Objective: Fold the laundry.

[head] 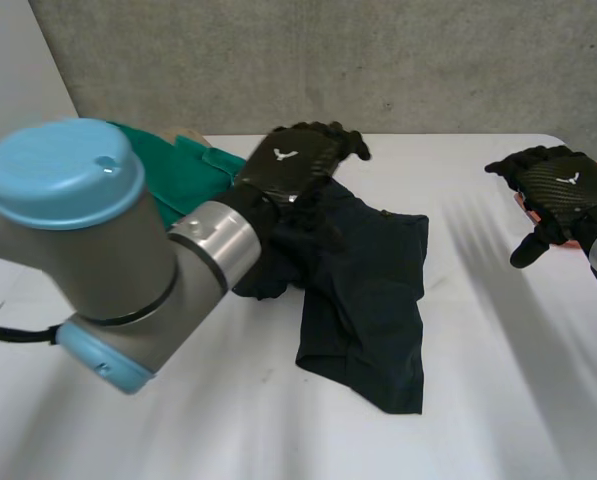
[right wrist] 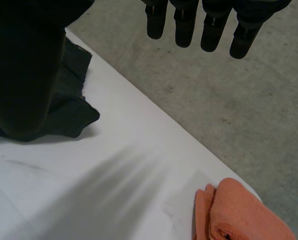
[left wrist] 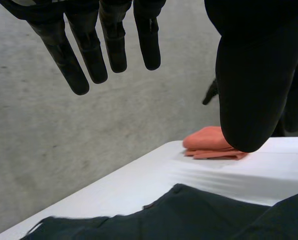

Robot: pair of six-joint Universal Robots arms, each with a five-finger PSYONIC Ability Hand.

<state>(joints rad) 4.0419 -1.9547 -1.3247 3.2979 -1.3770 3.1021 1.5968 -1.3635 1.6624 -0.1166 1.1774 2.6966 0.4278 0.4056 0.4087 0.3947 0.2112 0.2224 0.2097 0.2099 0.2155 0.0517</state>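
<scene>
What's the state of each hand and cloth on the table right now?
left hand: open, holding nothing.
right hand: open, holding nothing.
dark garment: unfolded, rumpled, partly under the left hand.
orange cloth: folded, below the right hand.
green cloth: rumpled, partly hidden by the left arm.

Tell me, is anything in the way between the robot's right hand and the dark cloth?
No. Only bare table lies between the right hand and the dark cloth. The orange cloth sits by the hand, not between.
</scene>
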